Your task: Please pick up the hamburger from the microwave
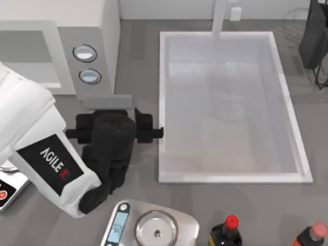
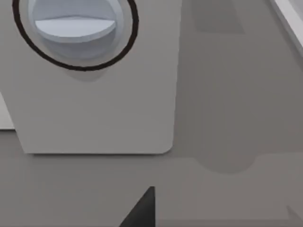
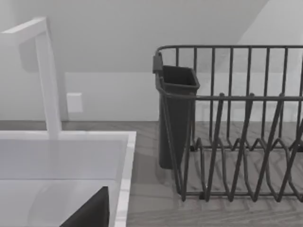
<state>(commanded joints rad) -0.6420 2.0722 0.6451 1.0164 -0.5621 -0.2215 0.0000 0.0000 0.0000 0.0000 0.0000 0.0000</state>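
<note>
The white microwave [image 1: 102, 23] stands at the table's back left, its grey side panel [image 1: 97, 89] carrying two round knobs [image 1: 85, 53]. Part of its pale cavity [image 1: 25, 56] shows left of the panel. The hamburger is out of view. My left gripper [image 1: 114, 117], black on a white AgileX arm, hovers just in front of the panel's lower edge. In the left wrist view the panel [image 2: 94, 109] and one knob [image 2: 75, 26] are close ahead, and one black fingertip [image 2: 142, 213] pokes in. In the right wrist view a black fingertip [image 3: 90, 213] of my right gripper shows.
A large white sink [image 1: 169, 102] with a faucet [image 1: 219, 18] lies right of the left gripper. Steel kitchen scales [image 1: 154, 228] and two sauce bottles [image 1: 225, 233] stand along the front edge. A dark dish rack [image 3: 236, 127] stands at the back right.
</note>
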